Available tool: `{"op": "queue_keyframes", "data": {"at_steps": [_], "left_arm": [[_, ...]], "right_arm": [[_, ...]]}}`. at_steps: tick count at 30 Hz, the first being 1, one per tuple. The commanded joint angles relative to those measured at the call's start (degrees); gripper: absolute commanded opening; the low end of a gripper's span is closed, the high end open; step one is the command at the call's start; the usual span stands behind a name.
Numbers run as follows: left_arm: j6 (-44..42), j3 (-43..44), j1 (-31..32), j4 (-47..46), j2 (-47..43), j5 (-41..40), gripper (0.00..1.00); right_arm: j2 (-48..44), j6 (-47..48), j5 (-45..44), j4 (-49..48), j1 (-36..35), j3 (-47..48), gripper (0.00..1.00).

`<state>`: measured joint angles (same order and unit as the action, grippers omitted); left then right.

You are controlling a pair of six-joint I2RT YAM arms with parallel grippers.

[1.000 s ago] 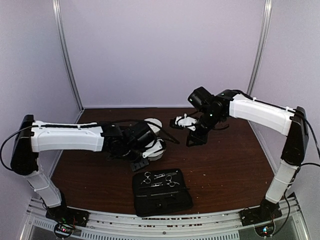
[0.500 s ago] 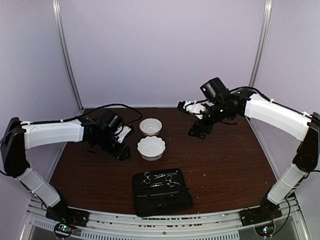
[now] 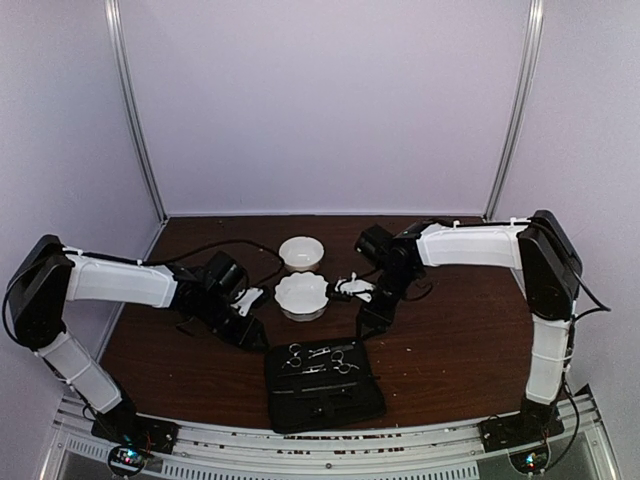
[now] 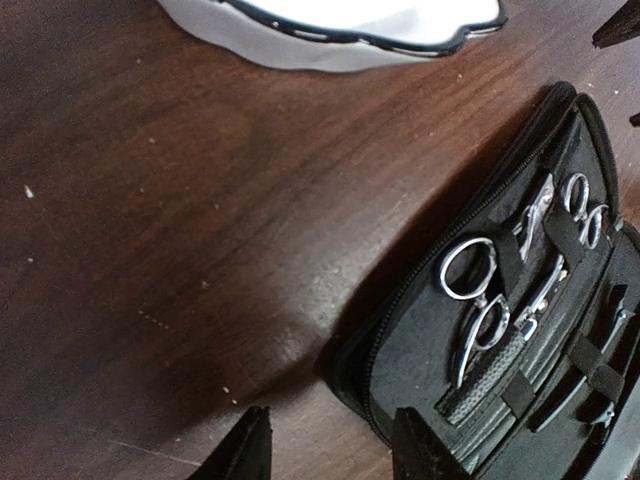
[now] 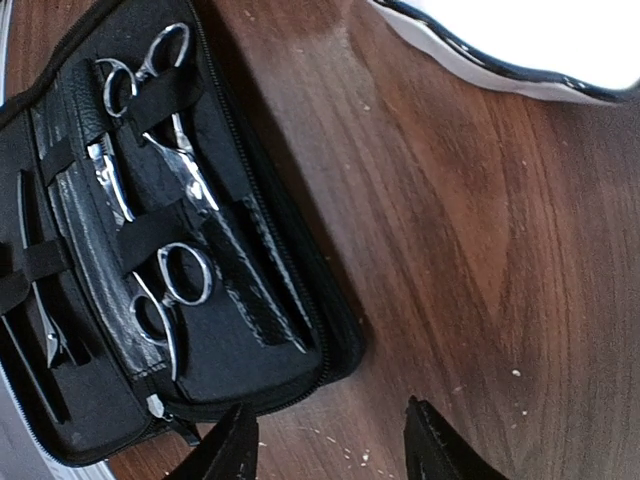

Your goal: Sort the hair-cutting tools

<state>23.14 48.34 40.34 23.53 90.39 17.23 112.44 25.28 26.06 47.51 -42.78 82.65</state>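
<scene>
A flat black case [image 3: 325, 392] lies open at the front middle of the table. Two silver ring-handled scissors sit under straps in its far half, one on the left [image 3: 294, 355] and one on the right [image 3: 345, 359]. The left wrist view shows them [image 4: 472, 300] [image 4: 582, 205], as does the right wrist view [image 5: 168, 292] [image 5: 150, 72]. Thin dark stick tools [image 5: 28, 235] lie strapped in the other half. My left gripper [image 3: 248, 332] [image 4: 335, 452] is open and empty, low by the case's far left corner. My right gripper [image 3: 367, 318] [image 5: 332, 445] is open and empty by its far right corner.
A scalloped white bowl [image 3: 302, 296] stands just behind the case between the two grippers, and its rim shows in both wrist views [image 4: 340, 40] [image 5: 520, 70]. A round white bowl [image 3: 301, 253] stands behind it. Bare brown table [image 3: 460, 330] lies to either side.
Both arms have swung in and down toward the case. The left gripper moved right and nearer; the right gripper dropped from the back right to the case's far right corner.
</scene>
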Motion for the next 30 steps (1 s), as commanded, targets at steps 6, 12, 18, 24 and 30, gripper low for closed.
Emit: {"op": "queue_keyframes", "data": {"at_steps": [6,12,18,24,30], "left_arm": [[1.9,0.9,1.9,-4.4,4.5,2.0,0.41],[2.3,2.8,2.1,-3.7,7.8,-1.4,0.33],[1.8,4.6,3.0,-5.5,9.1,0.6,0.07],[-0.7,4.1,8.6,-9.1,1.1,-9.5,0.0],[-2.6,-6.4,19.2,-27.9,-11.7,-27.7,0.0]], "right_arm": [[4.7,-1.1,-0.6,2.0,-3.0,6.2,0.49],[4.0,-1.3,-2.3,1.5,-3.1,5.4,0.48],[2.9,-0.6,-3.9,1.7,-2.9,5.2,0.47],[-1.6,1.1,-5.1,3.1,-1.5,5.5,0.47],[-8.3,4.0,0.3,4.6,-1.4,4.3,0.52]]}}
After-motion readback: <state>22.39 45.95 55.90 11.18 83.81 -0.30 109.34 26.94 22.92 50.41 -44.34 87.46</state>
